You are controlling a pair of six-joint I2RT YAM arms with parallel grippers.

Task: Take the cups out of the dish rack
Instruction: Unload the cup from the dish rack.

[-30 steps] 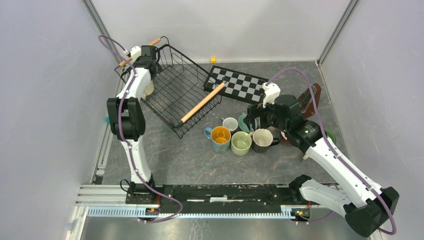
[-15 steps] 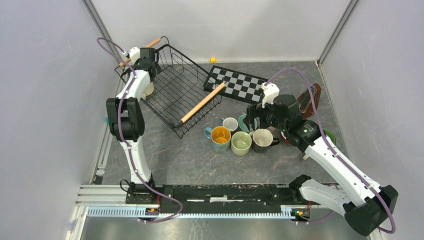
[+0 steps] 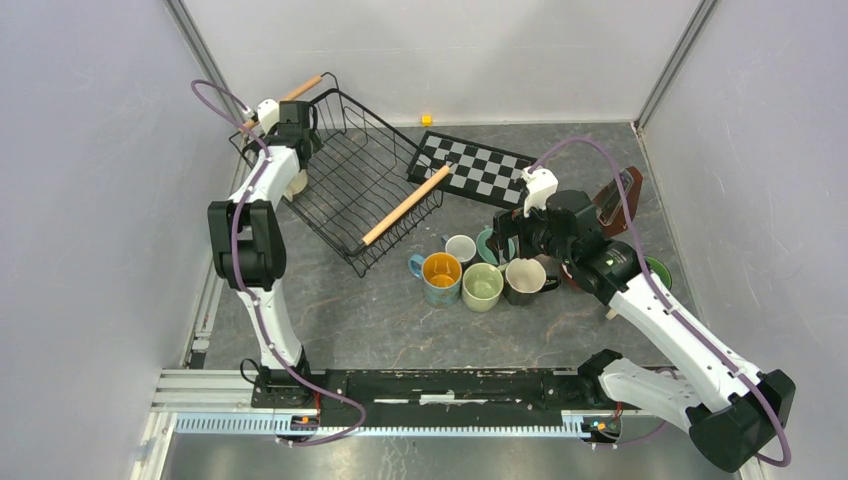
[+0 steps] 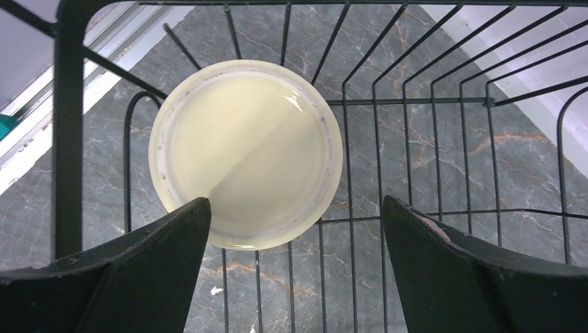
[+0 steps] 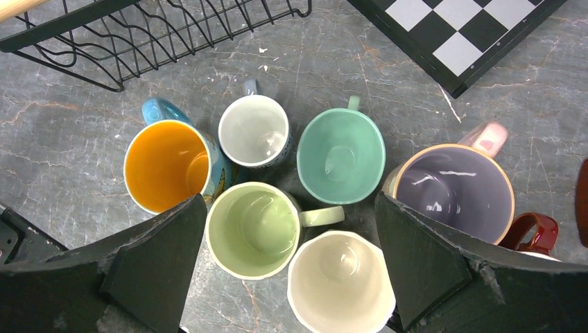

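The black wire dish rack (image 3: 350, 190) stands tilted at the far left. My left gripper (image 3: 296, 130) hangs open over its far-left corner. In the left wrist view the open gripper (image 4: 297, 229) is above a cream cup (image 4: 246, 152) standing on the rack's wires (image 4: 68, 125). My right gripper (image 3: 515, 250) is open and empty above cups grouped on the table: blue with yellow inside (image 5: 166, 165), white (image 5: 254, 130), teal (image 5: 341, 155), light green (image 5: 253, 229), a cream-inside one (image 5: 341, 281) and beige-pink (image 5: 454, 191). The open jaws (image 5: 290, 208) straddle the light green and cream-inside cups.
A checkered board (image 3: 475, 168) lies right of the rack. A brown metronome (image 3: 615, 200) stands behind my right arm. A small yellow cube (image 3: 426, 120) lies by the back wall. One wooden rack handle (image 3: 405, 205) faces the cups. A rack corner shows in the right wrist view (image 5: 139, 28).
My left gripper has shifted slightly away from the rack's far-left corner. The right arm and the cups have hardly moved.
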